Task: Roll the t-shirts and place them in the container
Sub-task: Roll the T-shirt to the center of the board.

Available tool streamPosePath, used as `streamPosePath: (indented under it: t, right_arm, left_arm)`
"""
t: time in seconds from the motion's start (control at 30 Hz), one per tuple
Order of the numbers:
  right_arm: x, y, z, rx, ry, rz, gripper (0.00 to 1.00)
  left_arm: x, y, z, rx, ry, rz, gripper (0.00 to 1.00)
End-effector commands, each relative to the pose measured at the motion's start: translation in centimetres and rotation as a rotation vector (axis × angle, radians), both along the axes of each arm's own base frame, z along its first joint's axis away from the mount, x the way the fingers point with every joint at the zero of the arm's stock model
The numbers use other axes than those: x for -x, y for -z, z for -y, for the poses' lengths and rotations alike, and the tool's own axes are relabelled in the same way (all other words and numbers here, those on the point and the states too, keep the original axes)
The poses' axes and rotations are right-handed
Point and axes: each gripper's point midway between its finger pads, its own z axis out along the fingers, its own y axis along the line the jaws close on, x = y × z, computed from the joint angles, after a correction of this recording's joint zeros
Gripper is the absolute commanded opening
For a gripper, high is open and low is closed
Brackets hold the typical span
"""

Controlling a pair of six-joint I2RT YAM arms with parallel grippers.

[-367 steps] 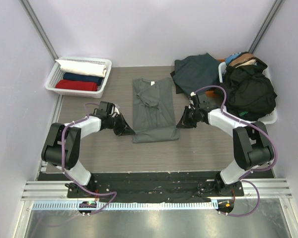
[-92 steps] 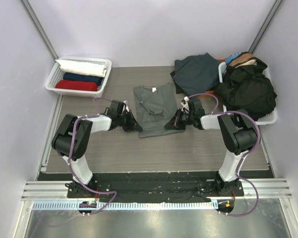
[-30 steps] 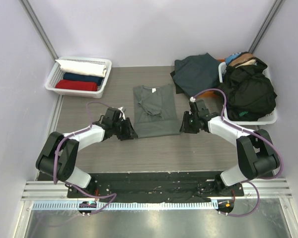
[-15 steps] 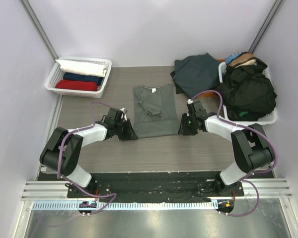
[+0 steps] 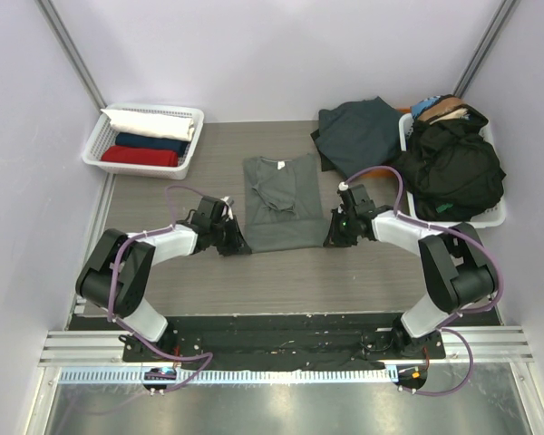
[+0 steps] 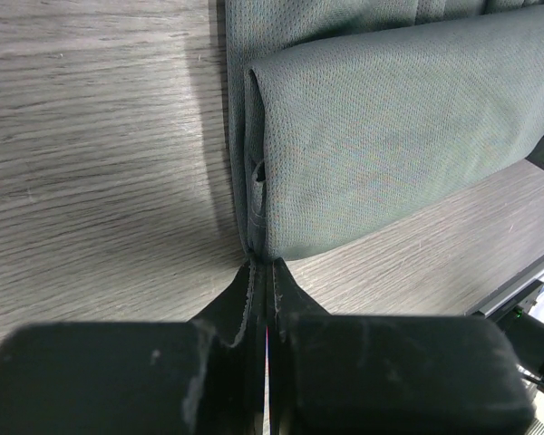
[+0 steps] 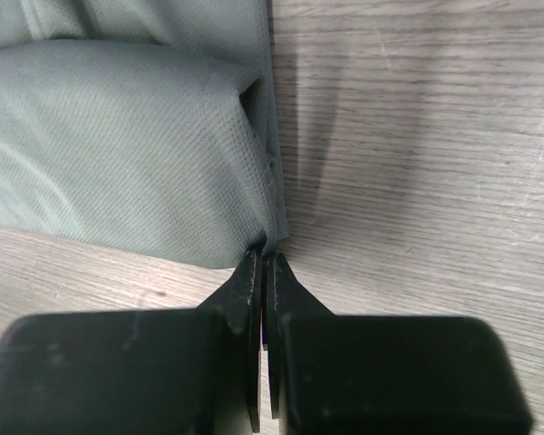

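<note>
A sage-grey t-shirt lies flat mid-table, sleeves folded in, its near end doubled over into a thick fold. My left gripper is at the fold's near left corner. In the left wrist view the gripper is shut and pinches the cloth corner of the shirt. My right gripper is at the near right corner. In the right wrist view the gripper is shut on the corner of the shirt. Both grippers are low on the table.
A white lattice basket at the back left holds rolled white, navy and red shirts. A dark teal shirt lies crumpled at the back. A second basket at the right holds a pile of black and other clothes.
Since 12 s ago the shirt's near end has been folded over, so it is shorter. Over the last second both grippers have stayed at the fold's near corners, shifting only slightly.
</note>
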Motion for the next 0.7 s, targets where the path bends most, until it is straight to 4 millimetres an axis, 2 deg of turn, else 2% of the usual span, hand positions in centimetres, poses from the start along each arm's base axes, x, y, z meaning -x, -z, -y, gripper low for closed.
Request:
streamPosePath:
  t: [0.0,0.3,0.33,0.43,0.6,0.67]
  right_arm:
    - [0.5,-1.8,-0.6,-0.047,-0.019,0.042,0.01]
    - [3.7,-2.4,-0.4,-0.088,-0.031,0.014,0.01]
    - [3.9,-3.1,-0.4,-0.098,-0.031,0.032,0.01]
    - [5.4,-3.3,-0.7,-0.111,-0.044,0.014,0.01]
    - [7.4,-3.7,-0.7,-0.132,-0.049,0.009,0.01]
    - [8.0,-3.8,-0.8,-0.148,-0.056,0.006,0.01]
  left_arm:
    - [-0.2,-0.8,0.0,-0.002,0.01,0.033,0.0]
    - [2.0,-1.7,-1.0,-0.004,0.005,0.017,0.0]
    - [2.3,-1.8,-1.0,0.004,0.004,0.013,0.0]
    - [3.6,-2.5,-1.0,0.03,0.009,0.009,0.0]
    - [6.0,-2.6,-1.7,0.032,0.021,-0.028,0.0]
    - [6.3,-3.1,-1.5,0.053,0.026,-0.025,0.0]
